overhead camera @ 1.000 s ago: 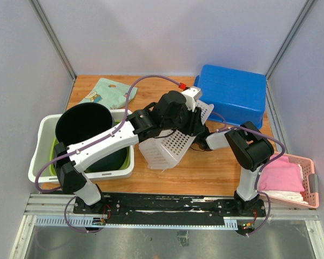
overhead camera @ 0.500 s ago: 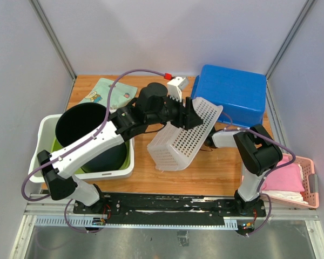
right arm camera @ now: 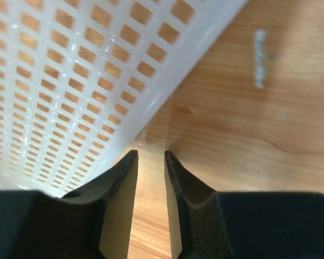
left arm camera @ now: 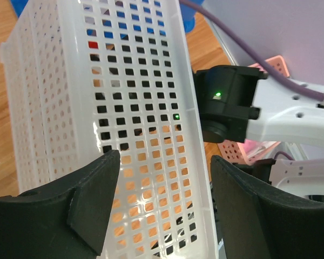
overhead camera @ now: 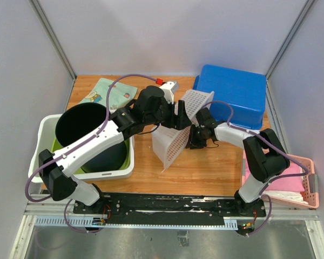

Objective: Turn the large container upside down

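- White perforated container (overhead camera: 179, 129) stands tilted on edge at tabletop (overhead camera: 205, 172) centre.
- Left pincer (overhead camera: 182, 116) spread wide near container wall.
- Right pincer (overhead camera: 193, 141) nearly together, empty, at container's 3 o'clock.
- Continue rotation slowly; brace lower edge against sliding.

Two arms with white link shells and black joint housings, a purple cable looped along each. Left gripper (left arm camera: 162, 208): broad matte-black fingers. Right gripper (right arm camera: 150, 162): black fingers; its wrist housing bears a green indicator light.
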Robot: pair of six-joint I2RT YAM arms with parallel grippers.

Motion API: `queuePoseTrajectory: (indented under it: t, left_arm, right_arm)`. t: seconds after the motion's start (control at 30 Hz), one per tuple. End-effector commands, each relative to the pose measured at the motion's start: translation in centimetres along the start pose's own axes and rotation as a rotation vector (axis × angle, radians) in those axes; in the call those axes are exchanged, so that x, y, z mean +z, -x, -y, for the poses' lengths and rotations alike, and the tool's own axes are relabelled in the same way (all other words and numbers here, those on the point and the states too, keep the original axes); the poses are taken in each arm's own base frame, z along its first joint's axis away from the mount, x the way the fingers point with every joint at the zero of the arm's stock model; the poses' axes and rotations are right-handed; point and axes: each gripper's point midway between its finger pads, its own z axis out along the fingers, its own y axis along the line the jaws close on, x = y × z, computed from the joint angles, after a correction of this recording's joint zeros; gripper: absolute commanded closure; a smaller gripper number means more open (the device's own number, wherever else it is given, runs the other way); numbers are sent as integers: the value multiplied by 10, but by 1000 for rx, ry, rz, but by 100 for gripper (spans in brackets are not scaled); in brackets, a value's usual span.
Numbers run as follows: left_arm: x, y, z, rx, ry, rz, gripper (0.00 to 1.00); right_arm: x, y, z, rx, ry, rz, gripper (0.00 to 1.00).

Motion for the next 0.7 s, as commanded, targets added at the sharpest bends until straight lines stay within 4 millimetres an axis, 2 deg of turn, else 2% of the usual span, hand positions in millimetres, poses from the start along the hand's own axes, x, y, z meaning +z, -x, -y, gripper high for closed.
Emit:
queuePoseTrajectory:
  t: [0.0,0.23,0.33,0.43,0.53,0.67]
  left_arm:
    - [-3,3,-6,23,12,17,28]
    - [-4,-1,-26,13,35,12,28]
    - [-4,-5,-28,2,17,3,28]
    - [-3,-7,-22,-8,-18,0,28]
    - [-7,-4,-23,-19,-16,13,28]
    - [-13,-4,-25,-50,-32,15,28]
  right_arm:
    - [-26,-69,116,-117,-469,-247,71]
    - [-72,-74,111,-160,-463,-227,71]
    - [-89,-64,88,-170,-353,-130,69]
    - [-113,-47,56,-163,-216,-3,58]
    - [-143,-28,32,-117,-137,139,49]
    - [-185,-2,11,-32,-74,327,48]
